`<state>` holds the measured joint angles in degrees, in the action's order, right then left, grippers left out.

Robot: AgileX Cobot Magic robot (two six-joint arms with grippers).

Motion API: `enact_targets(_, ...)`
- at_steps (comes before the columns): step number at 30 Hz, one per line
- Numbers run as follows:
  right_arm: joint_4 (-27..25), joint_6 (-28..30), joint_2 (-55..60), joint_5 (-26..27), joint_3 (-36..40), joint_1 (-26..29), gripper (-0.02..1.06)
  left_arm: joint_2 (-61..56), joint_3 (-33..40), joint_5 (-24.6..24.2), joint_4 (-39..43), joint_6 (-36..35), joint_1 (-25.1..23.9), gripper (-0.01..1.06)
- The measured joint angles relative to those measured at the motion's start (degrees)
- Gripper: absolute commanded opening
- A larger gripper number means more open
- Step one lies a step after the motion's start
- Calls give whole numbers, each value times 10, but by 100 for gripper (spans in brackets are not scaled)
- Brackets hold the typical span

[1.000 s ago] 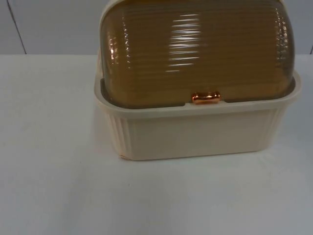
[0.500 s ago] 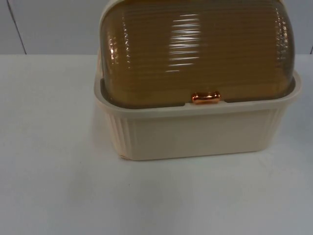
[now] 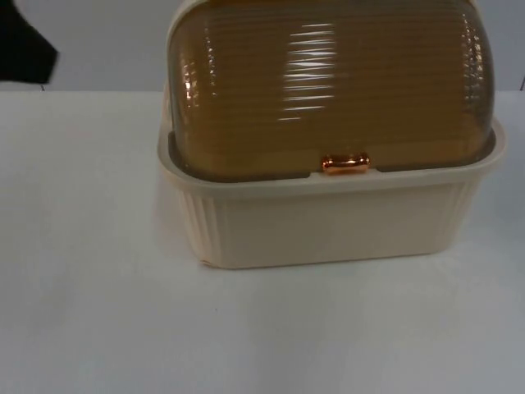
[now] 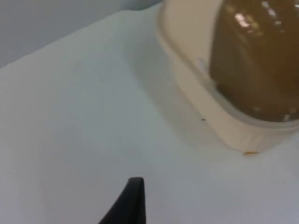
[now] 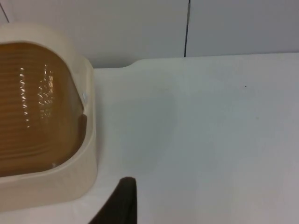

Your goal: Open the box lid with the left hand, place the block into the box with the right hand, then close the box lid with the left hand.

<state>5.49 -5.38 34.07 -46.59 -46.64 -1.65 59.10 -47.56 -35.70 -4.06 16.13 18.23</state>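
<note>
At table centre I see cream box (image 3: 328, 222), amber ribbed lid (image 3: 336, 82) shut, copper handle (image 3: 345, 162) at front rim. Change: left arm (image 3: 25, 45) now enters at upper left, absent half second ago. I judge opening step just starting. Left gripper (image 4: 133, 196) off box's side, right gripper (image 5: 122, 196) waits beside box; jaw state of both I cannot tell. Block unlocated.

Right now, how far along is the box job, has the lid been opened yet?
Nothing is done yet: the amber lid sits shut on the cream box, its copper handle down at the front rim. In hand: the left arm shows at the top view's upper left, its wrist camera looking at the box's side. Still left: open the lid, put a block in, close it. I see no block.
</note>
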Motion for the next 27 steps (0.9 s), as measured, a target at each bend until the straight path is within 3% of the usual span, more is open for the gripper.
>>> enact_targets(4,1,0,0,0,0,0,104,74,-19,4,49,14,109,102)
enact_targets(5,1,0,0,0,0,0,104,74,-19,4,49,14,109,102)
enact_targets(6,1,0,0,0,0,0,104,91,-23,4,72,15,139,102)
enact_targets(10,2,0,0,0,0,0,104,147,-31,6,232,0,255,102)
enact_targets(11,2,0,0,0,0,0,104,147,-31,6,232,0,255,102)
enact_targets(12,2,0,0,0,0,0,104,158,-32,7,287,-17,284,102)
enact_targets(15,5,0,0,0,0,0,104,194,-32,5,452,-111,352,102)
enact_targets(16,5,0,0,0,0,0,104,194,-32,5,452,-111,352,102)
enact_targets(20,28,0,0,0,0,0,104,255,-32,5,698,-317,407,102)
enact_targets(21,28,0,0,0,0,0,104,255,-32,5,698,-317,407,102)
enact_targets(27,55,0,0,0,0,0,104,337,-32,-32,915,-550,415,102)
